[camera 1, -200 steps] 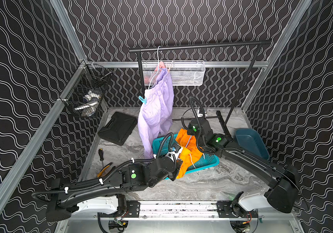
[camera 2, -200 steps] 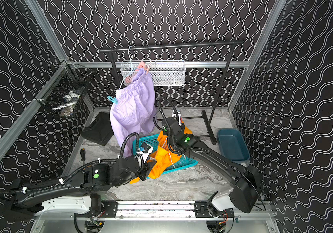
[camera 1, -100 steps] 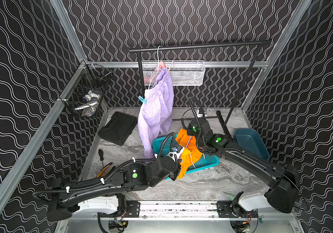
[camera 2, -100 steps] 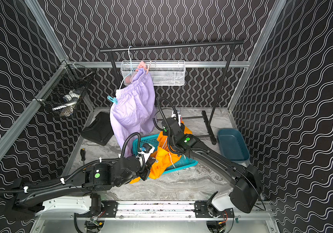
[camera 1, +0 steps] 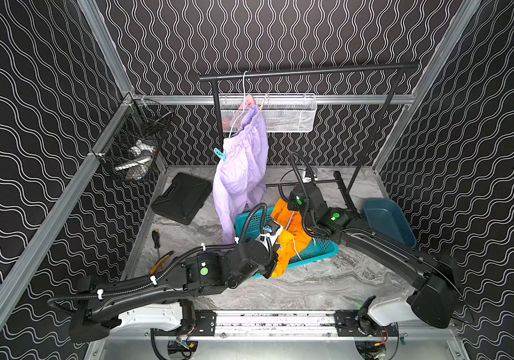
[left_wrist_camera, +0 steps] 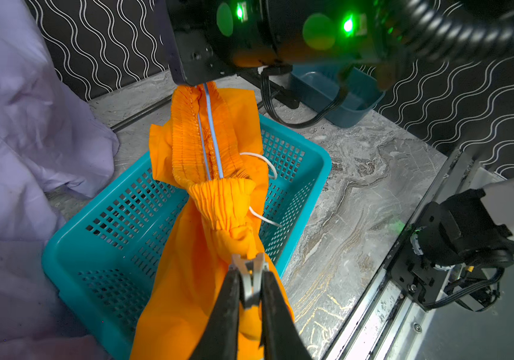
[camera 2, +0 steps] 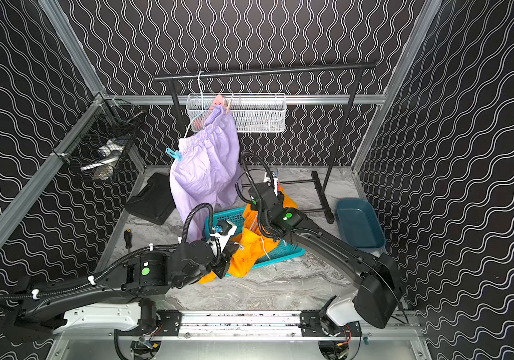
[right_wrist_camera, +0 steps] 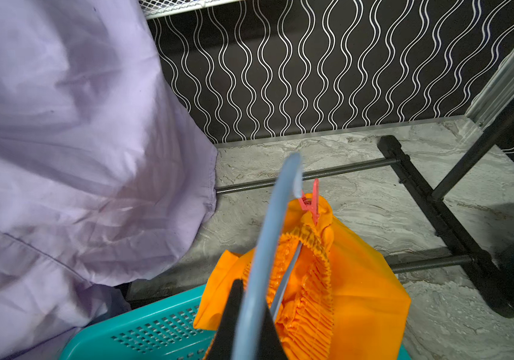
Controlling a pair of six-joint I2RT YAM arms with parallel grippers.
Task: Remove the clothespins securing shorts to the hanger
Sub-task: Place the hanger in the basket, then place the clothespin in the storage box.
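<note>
Pinching the white clothespin [left_wrist_camera: 251, 288], the left gripper [left_wrist_camera: 249, 274] is closed, the right gripper [right_wrist_camera: 249, 314] squeezes the hanger [right_wrist_camera: 269, 233], and the red clothespin [right_wrist_camera: 311, 204] and blue clothespin [camera 1: 220, 154] are not off.

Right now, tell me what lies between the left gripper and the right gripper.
The orange shorts, gathered along the blue hanger, fill that stretch, draped over the teal basket. The left wrist view shows it best.

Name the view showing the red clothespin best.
Right wrist view: the red clothespin shows clearly, clipped to the orange shorts. The left wrist view does not show it; in both top views it is too small to tell.
</note>
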